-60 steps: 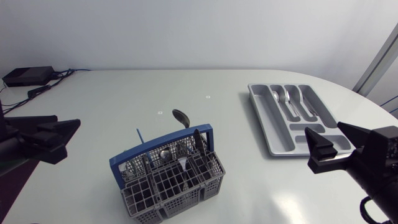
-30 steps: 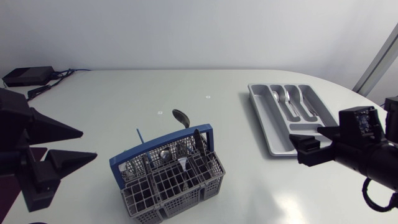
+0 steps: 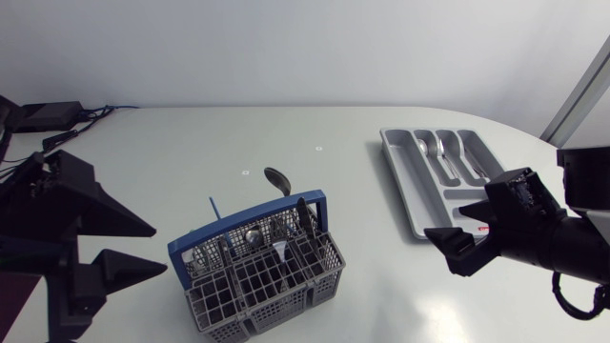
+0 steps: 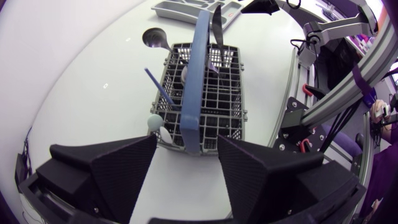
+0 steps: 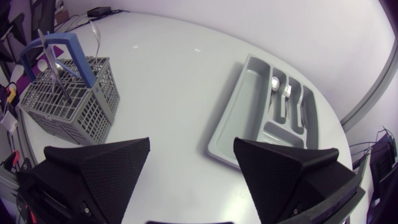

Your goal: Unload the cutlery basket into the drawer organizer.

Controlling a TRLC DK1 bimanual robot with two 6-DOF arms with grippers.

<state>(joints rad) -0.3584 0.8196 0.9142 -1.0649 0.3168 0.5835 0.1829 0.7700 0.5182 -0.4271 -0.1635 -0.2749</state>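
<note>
In the head view the grey wire cutlery basket [image 3: 259, 274] with a blue handle [image 3: 250, 226] stands at the front middle of the table. A spoon [image 3: 277, 179], a dark utensil [image 3: 303, 215] and a thin blue stick [image 3: 215, 210] poke out of it. The grey drawer organizer [image 3: 427, 202] lies at the right with spoons [image 3: 436, 148] in its slots. My left gripper [image 3: 151, 250] is open, left of the basket. The left wrist view has the basket [image 4: 214, 106] just ahead of its open gripper [image 4: 186, 158]. In front of the organizer my right gripper [image 3: 457, 233] is open; its wrist view looks over the organizer [image 5: 231, 127] and the basket [image 5: 68, 102].
A black box with cables [image 3: 43, 116] sits at the table's back left corner. Bare white tabletop [image 3: 372, 257] lies between the basket and the organizer, and behind the basket.
My left gripper has swung further into view with its fingers spread and come closer to the basket. My right gripper has shifted left and down, away from the organizer's near end.
</note>
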